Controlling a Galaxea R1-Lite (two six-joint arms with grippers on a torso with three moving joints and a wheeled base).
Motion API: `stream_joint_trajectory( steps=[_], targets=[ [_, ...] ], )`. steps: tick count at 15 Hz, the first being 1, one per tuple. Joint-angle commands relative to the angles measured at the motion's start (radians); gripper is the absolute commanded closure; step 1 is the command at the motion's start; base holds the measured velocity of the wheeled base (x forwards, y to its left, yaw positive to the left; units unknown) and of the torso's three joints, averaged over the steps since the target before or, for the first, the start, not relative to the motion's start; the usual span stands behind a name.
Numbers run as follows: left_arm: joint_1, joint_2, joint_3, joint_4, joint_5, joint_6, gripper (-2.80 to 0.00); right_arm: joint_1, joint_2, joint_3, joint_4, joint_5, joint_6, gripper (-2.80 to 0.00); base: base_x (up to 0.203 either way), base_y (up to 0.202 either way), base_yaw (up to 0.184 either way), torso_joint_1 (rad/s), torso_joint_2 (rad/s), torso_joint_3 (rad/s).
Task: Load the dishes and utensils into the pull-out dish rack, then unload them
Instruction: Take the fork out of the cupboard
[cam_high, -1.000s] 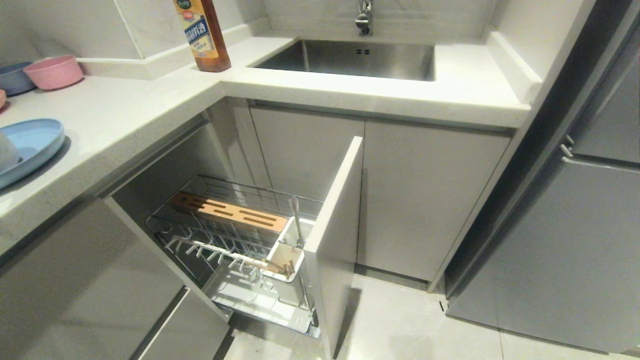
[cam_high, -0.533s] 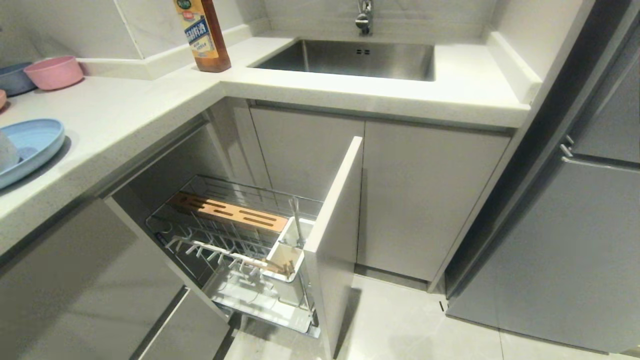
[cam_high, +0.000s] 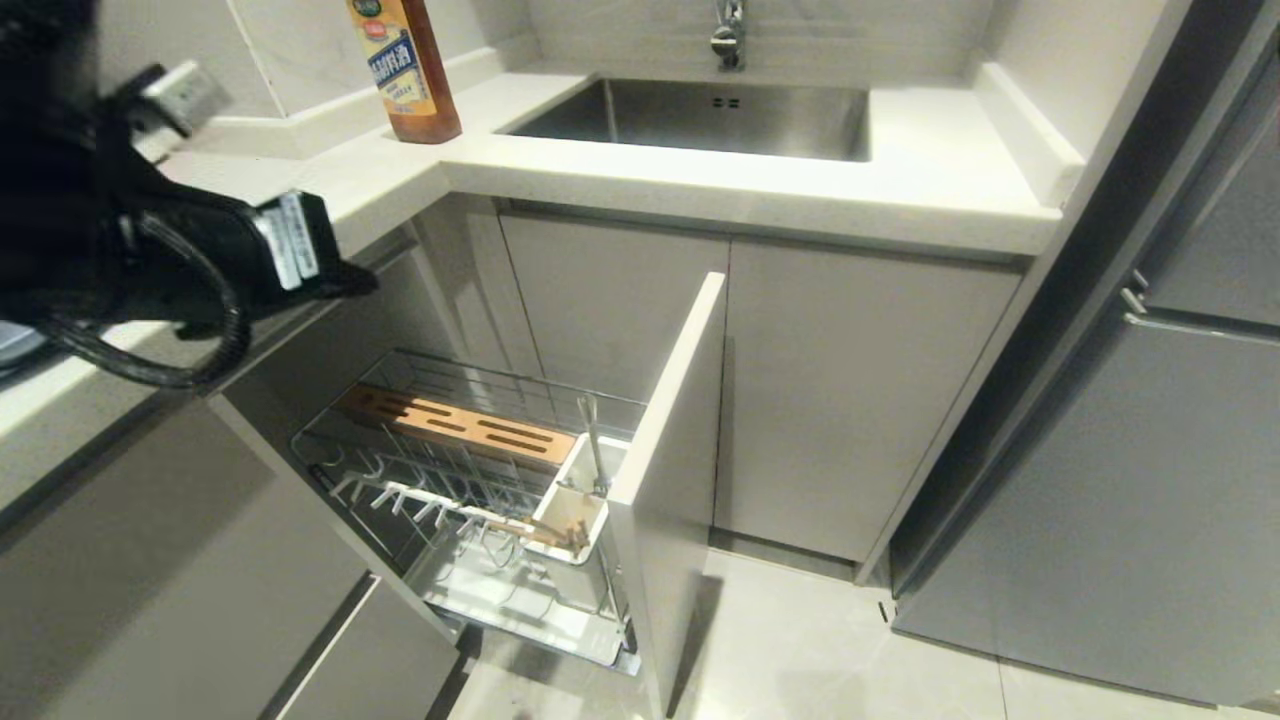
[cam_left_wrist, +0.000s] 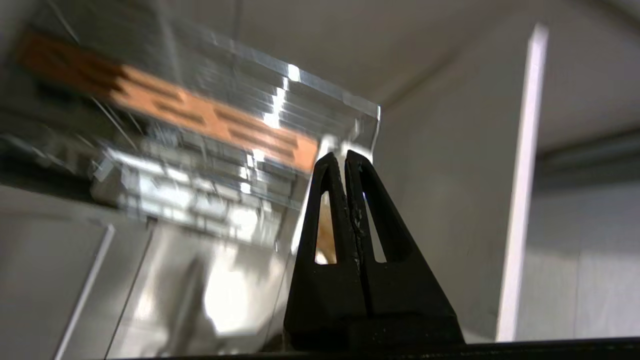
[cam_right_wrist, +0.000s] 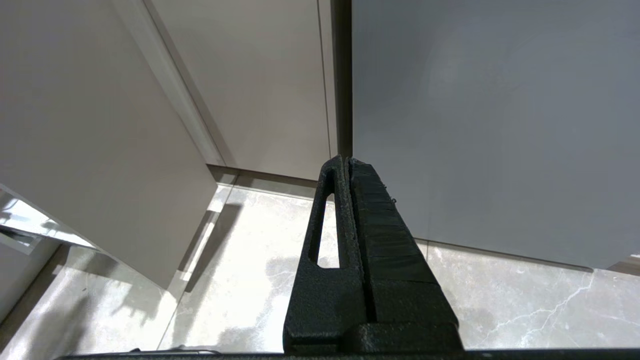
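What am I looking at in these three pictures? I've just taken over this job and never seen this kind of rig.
It is a two-armed robot on wheels, in a kitchen. The wide picture comes from its head, looking down at a pull-out dish rack drawn out of the lower cabinet. The rack's white utensil cup holds a steel spoon and wooden chopsticks. On the counter stands a brown bottle beside the sink. The black bulk at the upper left is the left arm. The other two pictures come from cameras on the wrists. The left gripper is shut, empty, aimed at the rack. The right gripper is shut, empty, pointing about level toward the gap between the cabinets and the fridge.
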Motion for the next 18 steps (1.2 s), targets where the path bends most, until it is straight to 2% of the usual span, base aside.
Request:
stream_joint_trajectory(
  steps=[1,2,5,7,11,13,15,18],
  targets=[
    [-0.028,0.086,0.028,0.004,0.003,0.007,0.00,0.000,0.001,0.000,0.000,0.000,0.000,0.00,0.000,0.000,0.000,0.000,0.00,0.000],
    [-0.032,0.109,0.034,0.006,0.003,0.035,0.00,0.000,0.001,0.000,0.000,-0.001,0.000,0.00,0.000,0.000,0.000,0.000,0.00,0.000],
    [-0.039,0.180,0.030,0.001,-0.016,0.211,0.00,0.000,0.001,0.000,0.000,0.000,0.000,0.00,0.000,0.000,0.000,0.000,0.00,0.000],
    [-0.056,0.229,0.011,-0.013,-0.023,0.392,0.00,0.000,0.001,0.000,0.000,0.000,0.000,0.00,0.000,0.000,0.000,0.000,0.00,0.000],
    [-0.058,0.322,-0.004,-0.090,-0.031,0.701,0.00,0.000,0.001,0.000,0.000,0.000,0.000,0.00,0.000,0.000,0.000,0.000,0.00,0.000],
    [-0.059,0.364,-0.038,-0.121,-0.046,0.777,0.00,0.000,0.001,0.000,0.000,-0.001,0.000,0.00,0.000,0.000,0.000,0.000,0.00,0.000],
    [-0.066,0.404,-0.062,-0.127,-0.055,0.814,0.00,0.000,0.001,0.000,0.000,-0.001,0.000,0.00,0.000,0.000,0.000,0.000,0.00,0.000],
    [-0.079,0.453,-0.090,-0.124,-0.055,0.829,0.00,0.000,0.001,0.000,0.000,-0.001,0.000,0.00,0.000,0.000,0.000,0.000,0.00,0.000]
  ],
)
